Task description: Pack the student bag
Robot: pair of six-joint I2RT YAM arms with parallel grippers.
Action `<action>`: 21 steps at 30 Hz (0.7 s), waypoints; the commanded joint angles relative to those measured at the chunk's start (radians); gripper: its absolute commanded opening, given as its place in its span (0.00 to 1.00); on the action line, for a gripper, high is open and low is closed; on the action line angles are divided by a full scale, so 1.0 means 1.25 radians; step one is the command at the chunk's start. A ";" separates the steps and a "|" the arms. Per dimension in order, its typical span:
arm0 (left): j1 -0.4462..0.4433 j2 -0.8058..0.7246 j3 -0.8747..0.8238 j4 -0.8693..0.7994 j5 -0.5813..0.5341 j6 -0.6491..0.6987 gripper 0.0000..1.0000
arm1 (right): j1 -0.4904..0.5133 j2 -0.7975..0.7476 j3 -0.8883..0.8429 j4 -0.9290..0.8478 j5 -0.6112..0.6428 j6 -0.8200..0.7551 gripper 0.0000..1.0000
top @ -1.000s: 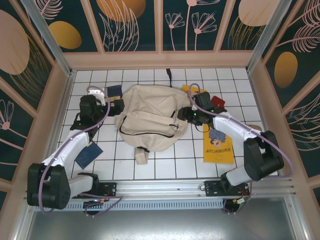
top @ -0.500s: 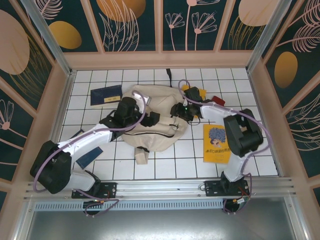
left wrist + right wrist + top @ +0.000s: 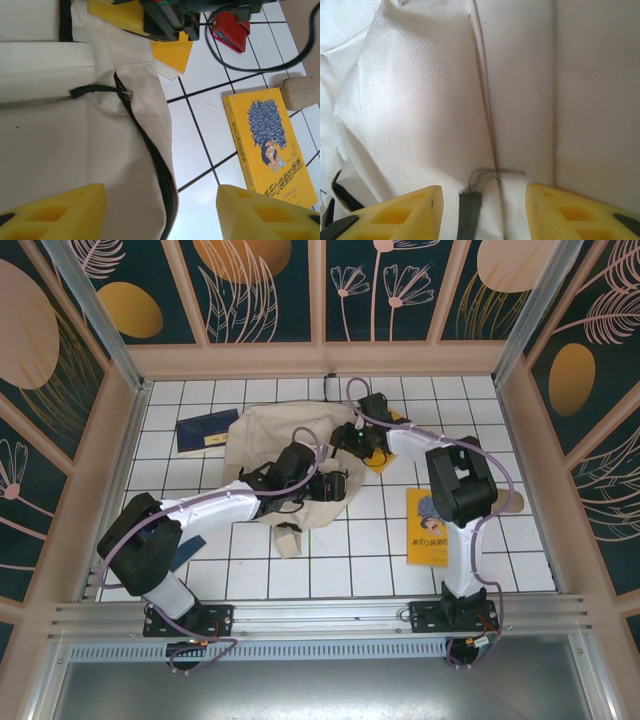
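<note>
Entry for you: the student bag [image 3: 258,435] is a large cream fabric backpack. It lies slumped and creased on the white-tiled counter [image 3: 330,570], left of centre and toward the far side. It is not upright and the cloth is loose. One beige strap [image 3: 288,540] trails from its near edge onto the tiles. In your left wrist view a dark zipper [image 3: 150,145] runs along the bag's right edge, with a metal pull [image 3: 126,94] on a black tab. Your right wrist view shows woven cream cloth with stitched seams.

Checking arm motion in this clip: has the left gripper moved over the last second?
Yes. The left gripper has swung right, away from the blue book, across the backpack to its right edge.
</note>
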State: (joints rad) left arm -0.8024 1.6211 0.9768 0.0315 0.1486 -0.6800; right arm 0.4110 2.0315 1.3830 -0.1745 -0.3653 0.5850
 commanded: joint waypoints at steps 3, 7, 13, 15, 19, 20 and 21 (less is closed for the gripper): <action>-0.036 0.025 -0.008 -0.035 -0.007 -0.057 0.49 | -0.026 -0.198 -0.158 -0.008 -0.027 -0.017 0.48; -0.058 0.050 -0.061 -0.019 -0.011 -0.071 0.37 | -0.006 -0.289 -0.288 0.001 -0.059 0.000 0.41; -0.065 0.094 -0.110 0.036 -0.022 -0.096 0.24 | 0.052 -0.316 -0.388 0.006 -0.043 0.021 0.25; -0.066 0.104 -0.118 0.044 -0.031 -0.105 0.22 | 0.060 -0.297 -0.411 0.025 -0.045 0.030 0.21; -0.066 0.100 -0.118 0.039 -0.048 -0.107 0.19 | 0.061 -0.254 -0.411 0.031 -0.030 0.033 0.16; -0.066 0.093 -0.113 0.032 -0.053 -0.106 0.19 | 0.062 -0.256 -0.402 0.026 -0.026 0.032 0.15; -0.066 0.081 -0.108 0.024 -0.059 -0.105 0.19 | 0.061 -0.265 -0.398 0.028 -0.024 0.030 0.15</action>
State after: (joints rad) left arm -0.8772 1.7355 0.8452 0.0788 0.1028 -0.7925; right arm 0.4862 1.6993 0.8722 -0.1596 -0.4103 0.6163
